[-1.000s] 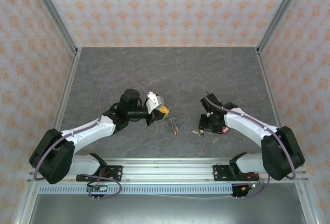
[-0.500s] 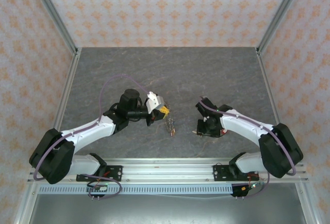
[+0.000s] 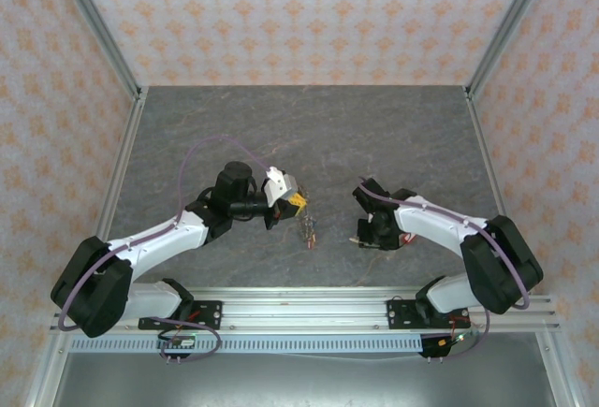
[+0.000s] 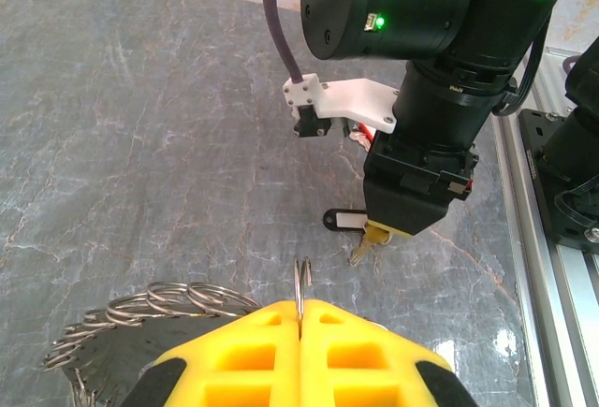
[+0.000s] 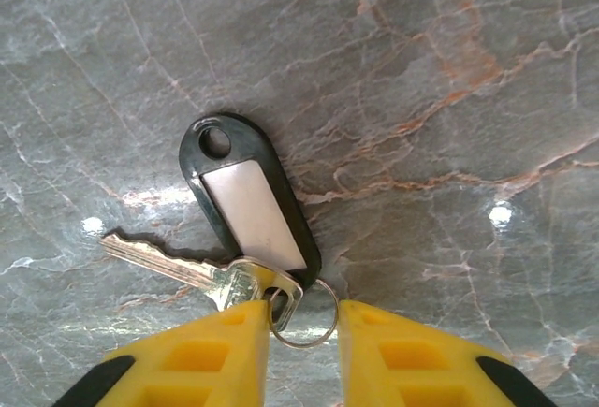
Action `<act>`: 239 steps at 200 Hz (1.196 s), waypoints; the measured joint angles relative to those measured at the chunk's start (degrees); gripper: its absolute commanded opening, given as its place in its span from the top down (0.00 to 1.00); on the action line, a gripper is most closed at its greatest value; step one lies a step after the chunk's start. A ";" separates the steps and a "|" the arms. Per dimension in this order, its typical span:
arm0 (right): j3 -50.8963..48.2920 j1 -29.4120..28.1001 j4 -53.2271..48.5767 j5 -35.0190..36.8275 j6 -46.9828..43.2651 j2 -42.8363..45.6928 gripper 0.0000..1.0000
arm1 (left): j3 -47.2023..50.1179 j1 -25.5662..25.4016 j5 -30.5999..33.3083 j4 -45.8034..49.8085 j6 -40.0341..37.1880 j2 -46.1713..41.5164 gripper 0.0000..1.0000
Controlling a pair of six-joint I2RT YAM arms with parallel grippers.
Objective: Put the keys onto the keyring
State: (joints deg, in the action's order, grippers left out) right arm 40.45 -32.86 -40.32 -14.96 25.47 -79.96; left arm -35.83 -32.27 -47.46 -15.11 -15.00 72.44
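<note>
your left gripper [image 3: 296, 205] has its yellow fingers pressed together on a thin wire loop [image 4: 299, 281] that stands upright between the tips. in the left wrist view the keyring [image 4: 159, 302] fans out as a stack of coils just left of those fingers and lower down. the wire loop looks like part of that same ring, so you are holding the keyring by its edge. whether the coils rest on the table [image 3: 328, 136] or hang just above it, you cannot tell. from above, the keyring [image 3: 307, 229] trails off the fingertips toward the near right, between the two arms.

your right gripper [image 5: 302, 315] is down at the table surface, to the right of the keyring and apart from it. its jaws are narrow, with a slim gap left. in that gap sits a small split ring [image 5: 323, 334], and it nearly spans the gap from one pad to the other. a silver key [image 5: 168, 262] has its head tucked at the tip of the finger on the left of the right wrist view. its blade lies flat on the table, pointing away to the left. a black tag [image 5: 248, 201] with a pale label lies flat too, joined at the same small split ring and slanting away from the fingers. you cannot tell whether the pads are pressing on the split ring and key head or only flanking them.

in the left wrist view the right gripper [image 4: 393, 229] stands nose-down over the key and black tag, beyond the pinched wire loop.
</note>
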 measured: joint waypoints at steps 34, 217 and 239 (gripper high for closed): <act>0.50 0.00 -0.24 0.17 -0.20 -0.09 0.83 | 0.00 0.00 0.00 0.57 -0.02 0.00 1.00; 2.95 0.00 -1.46 -1.18 -3.43 -3.04 0.71 | -0.13 0.00 1.44 3.34 -1.55 -2.16 1.00; 2.95 0.00 0.15 -3.56 -2.75 -3.45 0.72 | -0.13 0.00 1.46 3.96 -1.55 -2.36 1.00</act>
State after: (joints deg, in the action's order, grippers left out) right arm 43.40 -32.86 -40.16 -18.52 22.72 -83.42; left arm -35.97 -32.27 -46.00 -11.16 -16.56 70.08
